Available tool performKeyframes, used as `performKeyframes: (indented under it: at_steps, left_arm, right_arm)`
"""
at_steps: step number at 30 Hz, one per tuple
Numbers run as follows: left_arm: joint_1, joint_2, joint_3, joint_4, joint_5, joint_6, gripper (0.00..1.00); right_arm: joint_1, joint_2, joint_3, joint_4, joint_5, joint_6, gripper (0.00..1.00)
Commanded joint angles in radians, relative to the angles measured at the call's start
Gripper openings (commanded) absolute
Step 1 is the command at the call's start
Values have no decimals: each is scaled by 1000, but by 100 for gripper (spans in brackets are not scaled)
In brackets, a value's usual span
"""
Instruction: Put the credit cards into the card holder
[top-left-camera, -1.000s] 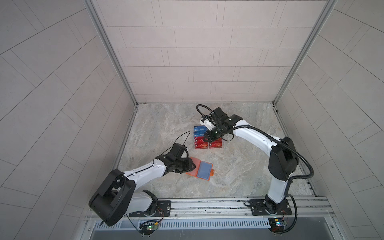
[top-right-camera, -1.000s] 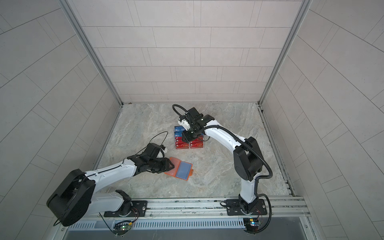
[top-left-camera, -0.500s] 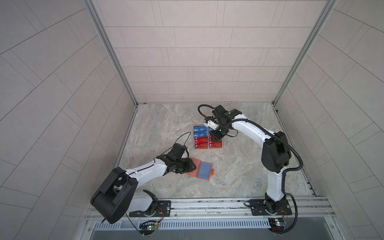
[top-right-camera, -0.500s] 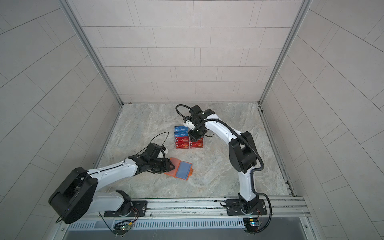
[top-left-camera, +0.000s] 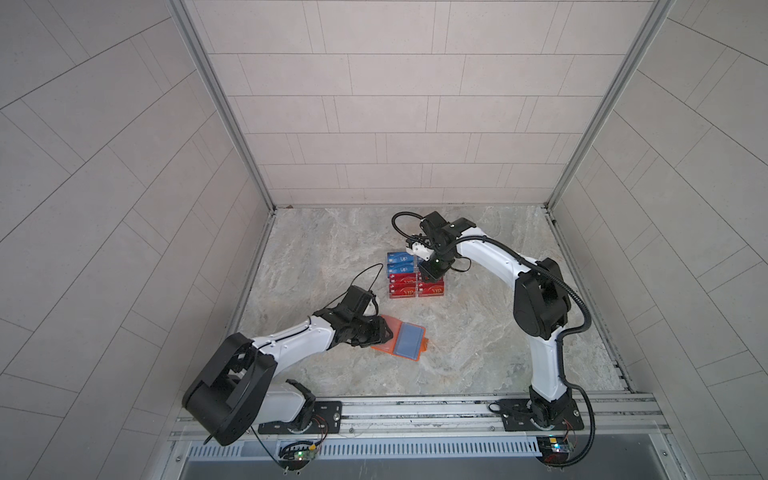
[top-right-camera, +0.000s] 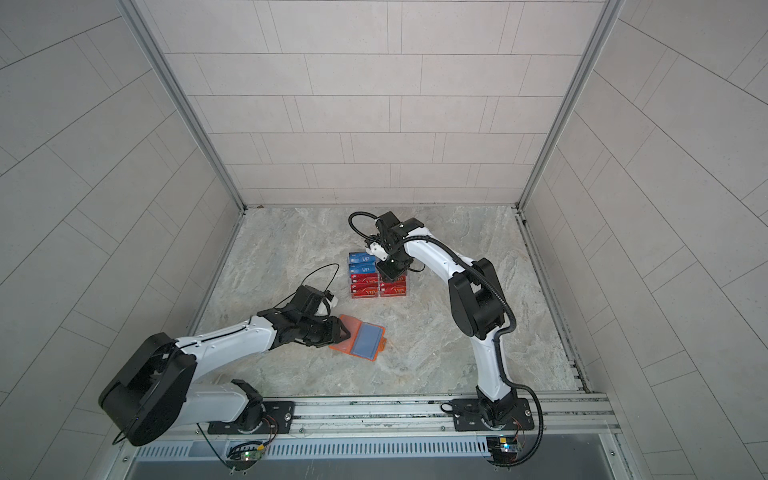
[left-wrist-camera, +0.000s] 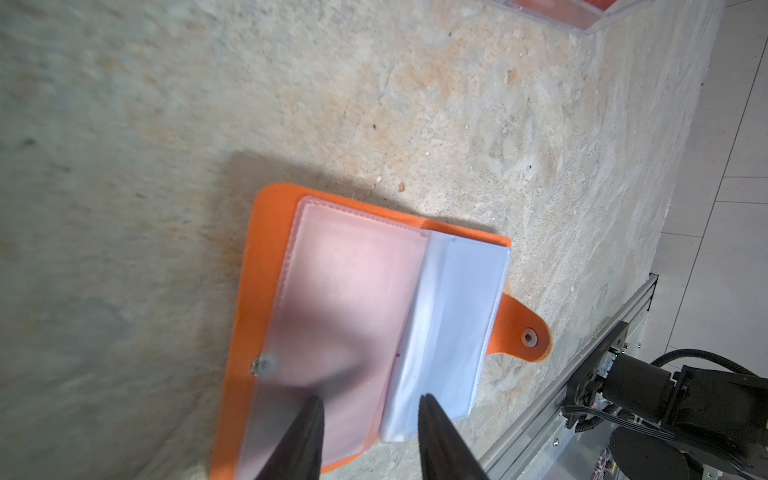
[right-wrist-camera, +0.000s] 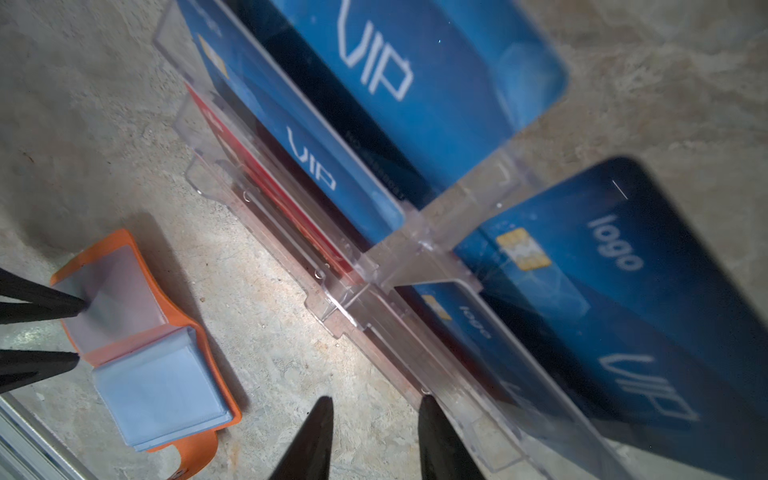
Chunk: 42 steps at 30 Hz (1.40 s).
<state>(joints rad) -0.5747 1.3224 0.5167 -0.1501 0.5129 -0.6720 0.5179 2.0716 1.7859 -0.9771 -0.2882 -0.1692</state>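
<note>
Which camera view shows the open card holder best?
The left wrist view: the card holder lies open mid-frame, sleeves and snap tab plain. The right wrist view catches it smaller, at an angle; in both top views it is tiny.

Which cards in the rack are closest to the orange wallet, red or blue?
The red cards: they fill the front rows facing the card holder; blue cards stand behind.
</note>
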Motion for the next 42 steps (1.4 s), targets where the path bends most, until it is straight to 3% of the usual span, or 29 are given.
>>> performKeyframes:
  at_steps: [1, 14, 26, 42]
  left_arm:
    - [-4, 6, 14, -24, 2, 19, 42]
    - [-4, 0, 17, -32, 6, 21, 42]
    - [-4, -7, 14, -37, 0, 17, 42]
    - [-4, -20, 20, -55, -9, 15, 43]
  right_arm:
    - [-2, 20, 12, -39, 23, -50, 38]
    - [26, 39, -18, -1, 112, -82, 39]
    - [48, 63, -31, -1, 122, -100, 38]
    - [61, 32, -47, -6, 101, -104, 28]
